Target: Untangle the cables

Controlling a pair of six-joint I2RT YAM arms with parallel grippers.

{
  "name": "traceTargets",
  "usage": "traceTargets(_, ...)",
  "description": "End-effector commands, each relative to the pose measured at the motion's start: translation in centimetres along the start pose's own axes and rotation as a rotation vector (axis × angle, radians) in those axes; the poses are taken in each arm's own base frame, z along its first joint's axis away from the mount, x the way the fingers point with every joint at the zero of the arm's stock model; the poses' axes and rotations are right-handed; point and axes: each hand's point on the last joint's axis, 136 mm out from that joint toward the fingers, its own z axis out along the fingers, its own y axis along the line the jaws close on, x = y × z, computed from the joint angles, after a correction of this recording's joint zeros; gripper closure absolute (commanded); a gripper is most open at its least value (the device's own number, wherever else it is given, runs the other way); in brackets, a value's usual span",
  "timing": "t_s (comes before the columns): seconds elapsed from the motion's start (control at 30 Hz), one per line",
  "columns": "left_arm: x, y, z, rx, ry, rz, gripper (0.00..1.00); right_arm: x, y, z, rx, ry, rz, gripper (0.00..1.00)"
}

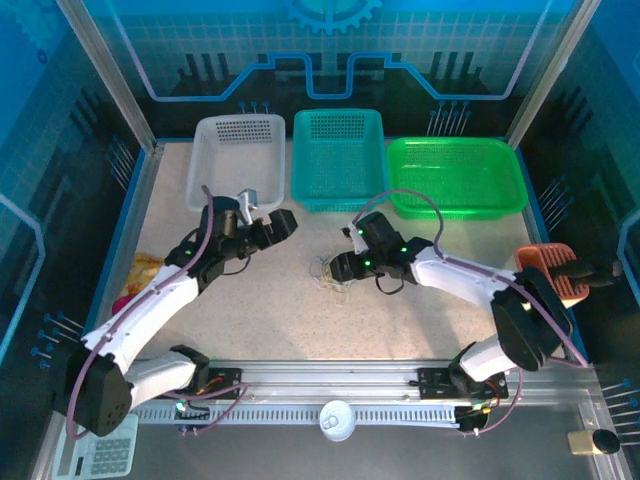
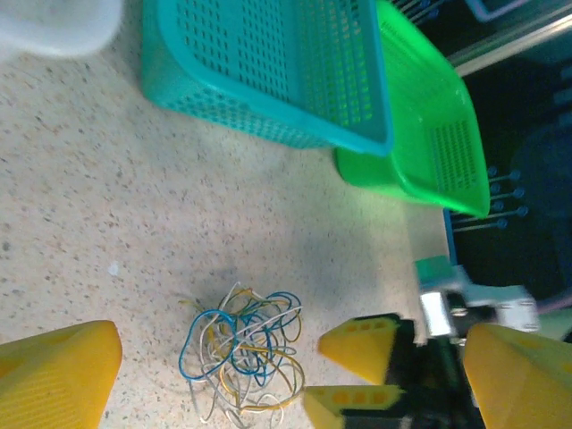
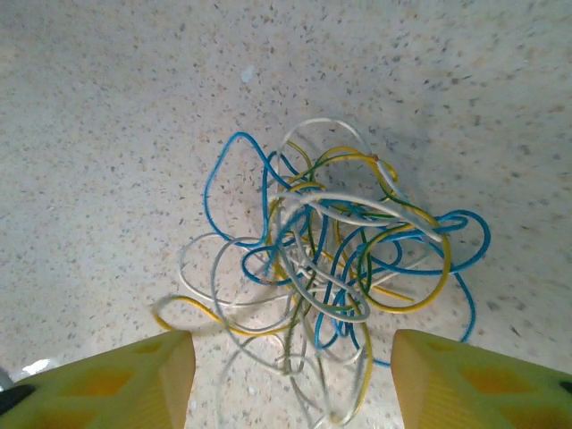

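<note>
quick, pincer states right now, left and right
left pincer: open, holding nothing
right pincer: open at the cables, not gripping them

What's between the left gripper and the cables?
Bare table, nothing else, lies between the left gripper and the cables, seen in the top view.

Cables [image 3: 331,268] are blue, white and yellow – table [image 3: 107,107] is speckled beige, plus 3 baskets: white basket [image 1: 200,165], teal basket [image 1: 335,198], green basket [image 1: 460,209].
</note>
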Motion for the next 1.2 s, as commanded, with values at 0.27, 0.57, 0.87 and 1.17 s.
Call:
traceTargets(0.27, 0.7, -0.7, 1.9, -0.022, -0.002, 0.081, 0.01, -0.3, -4.0, -7.4, 0.209, -0.110, 0.064, 0.28)
traceTargets(0.57, 3.3, -0.2, 3.0, -0.074, 0.068, 0.160, 0.01, -0.8, -8.1, -10.6, 0.415, -0.243, 0.144, 0.00)
traceTargets(0.87, 6.7, 0.0, 4.7, -0.112, 0.166, 0.240, 0.07, 0.9, -6.2, -6.1, 0.178, -0.126, 0.129, 0.03)
traceTargets(1.17, 7.5, 1.0, 5.0, -0.156, 0.147, 0.230, 0.01, 0.7, -3.7, -1.8, -0.111, -0.099, 0.317, 0.50)
